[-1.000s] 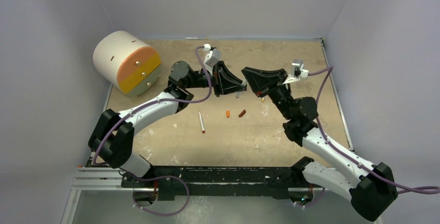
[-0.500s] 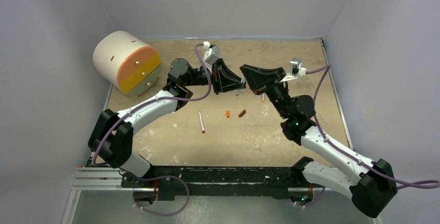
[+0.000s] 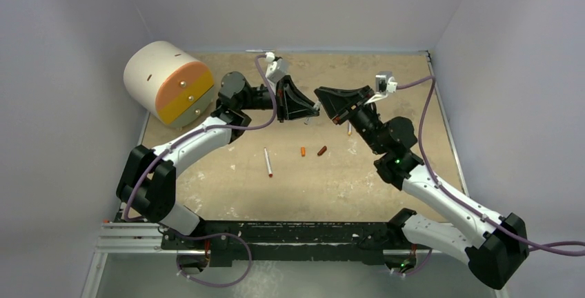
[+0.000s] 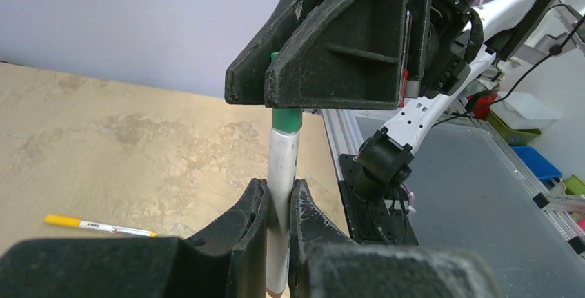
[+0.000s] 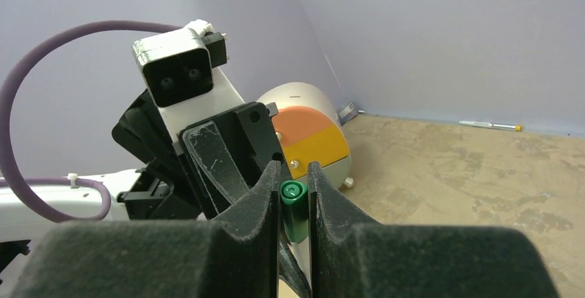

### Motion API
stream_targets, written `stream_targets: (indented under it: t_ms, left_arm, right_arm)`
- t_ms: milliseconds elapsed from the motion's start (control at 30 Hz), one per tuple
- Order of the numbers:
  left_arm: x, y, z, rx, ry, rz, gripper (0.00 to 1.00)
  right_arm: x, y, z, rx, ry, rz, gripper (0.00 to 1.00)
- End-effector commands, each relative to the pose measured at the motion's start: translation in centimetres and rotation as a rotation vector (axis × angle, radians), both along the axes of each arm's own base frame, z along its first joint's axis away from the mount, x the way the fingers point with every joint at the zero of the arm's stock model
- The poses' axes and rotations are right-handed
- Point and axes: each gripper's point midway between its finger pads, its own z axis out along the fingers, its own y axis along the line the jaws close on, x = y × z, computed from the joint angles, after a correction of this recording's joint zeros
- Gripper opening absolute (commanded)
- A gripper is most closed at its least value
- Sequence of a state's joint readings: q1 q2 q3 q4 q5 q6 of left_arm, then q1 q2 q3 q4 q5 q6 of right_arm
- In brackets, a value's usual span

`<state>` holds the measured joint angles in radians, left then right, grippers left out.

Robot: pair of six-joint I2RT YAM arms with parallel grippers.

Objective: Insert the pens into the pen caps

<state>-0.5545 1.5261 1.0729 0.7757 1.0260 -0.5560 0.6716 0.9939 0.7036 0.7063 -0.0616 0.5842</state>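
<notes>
My left gripper (image 4: 279, 201) is shut on a white pen (image 4: 283, 167) held upright. The pen's top end meets a green pen cap (image 4: 286, 117), which my right gripper (image 5: 294, 177) is shut on; the same green cap (image 5: 296, 215) shows between the right fingers. In the top view both grippers, left (image 3: 307, 110) and right (image 3: 323, 99), meet tip to tip above the table's middle. On the table lie a white pen with a red end (image 3: 268, 162), an orange cap (image 3: 303, 151) and a dark red-brown cap (image 3: 322, 150). Another pen (image 3: 349, 130) is partly hidden under the right arm. A yellow-ended pen (image 4: 96, 225) lies by the far wall.
A big white drum with an orange and yellow face (image 3: 169, 82) stands at the table's back left. Grey walls close in the table (image 3: 386, 181) on three sides. The arms' base rail (image 3: 290, 232) runs along the near edge.
Both grippers, still joined at pen and cap, have shifted a little to the left and toward the far wall. The things lying on the table have not moved.
</notes>
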Motion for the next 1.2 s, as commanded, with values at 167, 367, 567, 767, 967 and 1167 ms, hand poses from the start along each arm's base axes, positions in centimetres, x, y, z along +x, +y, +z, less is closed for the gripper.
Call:
stream_targets:
  t_ms: [167,367,567,767,967,1167]
  left_arm:
    - [2.1,6.0,19.7,-0.526,-0.403,0.353,0.00]
    - [2.5,6.2,20.6,-0.530,-0.418,0.345,0.00]
    - [2.6,6.5,21.0,-0.542,-0.416,0.337,0.00]
    - [2.4,6.8,21.8,-0.575,-0.418,0.314,0.00]
    - [2.4,7.0,22.5,-0.586,-0.429,0.312,0.00]
    - [2.3,7.0,23.0,-0.590,-0.429,0.301,0.00]
  right_arm:
    - [-9.4,4.6,-20.8,-0.428,0.565,0.442,0.00]
    - [-10.7,4.6,-22.8,-0.466,0.609,0.480,0.00]
    - [-11.2,3.7,-23.9,-0.514,0.629,0.463,0.00]
    - [-12.2,4.0,-24.9,-0.531,0.649,0.506,0.00]
    - [-13.0,4.4,-25.9,-0.552,0.664,0.537,0.00]
    - [-13.3,4.3,-26.7,-0.571,0.683,0.538,0.00]
